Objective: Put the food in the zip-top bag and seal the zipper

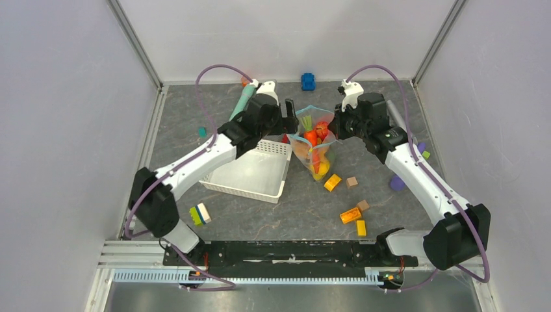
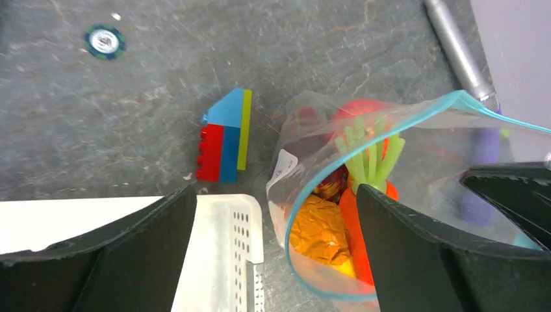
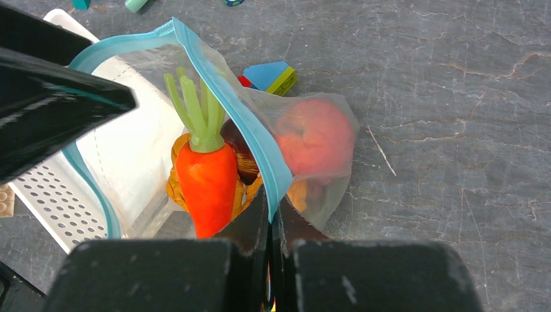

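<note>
The clear zip-top bag (image 1: 314, 148) stands mouth up between my two grippers, its mouth wide open. Its light-blue zipper (image 3: 221, 84) runs around the rim. Inside are an orange carrot (image 3: 205, 182) with green leaves, a red fruit (image 3: 315, 136), a dark maroon piece (image 3: 237, 153) and a yellow-orange piece (image 2: 318, 227). My right gripper (image 3: 273, 205) is shut on the zipper rim at the bag's right side (image 1: 333, 128). My left gripper (image 2: 274, 195) is open wide at the bag's left side (image 1: 290, 123); its right finger (image 2: 442, 253) lies over the bag mouth, holding nothing.
A white mesh basket (image 1: 247, 172) lies just left of the bag. A red, blue and green building block (image 2: 224, 136) lies behind it, and a silver marker (image 2: 458, 49) lies to the right of the bag. Yellow and wooden blocks (image 1: 333, 182) are scattered in front. A teal marker-shaped toy (image 1: 242, 104) lies at back left.
</note>
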Controlling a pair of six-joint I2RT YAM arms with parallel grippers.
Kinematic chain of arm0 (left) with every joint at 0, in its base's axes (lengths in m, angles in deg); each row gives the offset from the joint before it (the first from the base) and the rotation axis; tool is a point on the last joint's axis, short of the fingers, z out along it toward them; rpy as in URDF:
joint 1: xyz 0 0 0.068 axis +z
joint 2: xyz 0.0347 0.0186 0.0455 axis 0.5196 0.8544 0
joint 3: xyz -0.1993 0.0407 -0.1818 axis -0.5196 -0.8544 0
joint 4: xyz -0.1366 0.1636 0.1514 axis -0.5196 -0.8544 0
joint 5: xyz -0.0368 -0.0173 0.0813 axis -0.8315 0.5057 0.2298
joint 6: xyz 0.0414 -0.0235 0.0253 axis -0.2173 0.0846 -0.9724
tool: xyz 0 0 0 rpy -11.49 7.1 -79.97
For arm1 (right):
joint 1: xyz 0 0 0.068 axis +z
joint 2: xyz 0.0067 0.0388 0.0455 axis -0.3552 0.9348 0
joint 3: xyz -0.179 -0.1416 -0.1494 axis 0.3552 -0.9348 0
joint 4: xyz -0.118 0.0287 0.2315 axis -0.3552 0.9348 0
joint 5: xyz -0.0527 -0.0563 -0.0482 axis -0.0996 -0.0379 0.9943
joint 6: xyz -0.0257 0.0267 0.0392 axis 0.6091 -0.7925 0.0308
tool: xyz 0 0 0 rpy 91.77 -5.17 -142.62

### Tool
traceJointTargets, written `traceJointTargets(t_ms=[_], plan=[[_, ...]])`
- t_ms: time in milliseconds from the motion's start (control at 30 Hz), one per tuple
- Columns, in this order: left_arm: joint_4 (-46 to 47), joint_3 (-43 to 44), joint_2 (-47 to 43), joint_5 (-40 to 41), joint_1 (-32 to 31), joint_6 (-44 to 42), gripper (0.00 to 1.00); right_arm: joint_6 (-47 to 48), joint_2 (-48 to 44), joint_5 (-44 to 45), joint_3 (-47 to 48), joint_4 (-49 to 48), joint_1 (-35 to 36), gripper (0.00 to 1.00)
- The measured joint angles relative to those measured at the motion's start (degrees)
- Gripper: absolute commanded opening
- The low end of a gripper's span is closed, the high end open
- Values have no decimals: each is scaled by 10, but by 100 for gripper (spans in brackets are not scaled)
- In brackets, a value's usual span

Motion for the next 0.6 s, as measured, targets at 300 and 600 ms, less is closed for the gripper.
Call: traceJointTargets(t_ms=[300,600], plan=[[3,32,62,-116,8,19,2,0,0,0,0,0,0,3],[31,119,102,-292,8,-96,2,31,-8,-86,0,-9,0,78]])
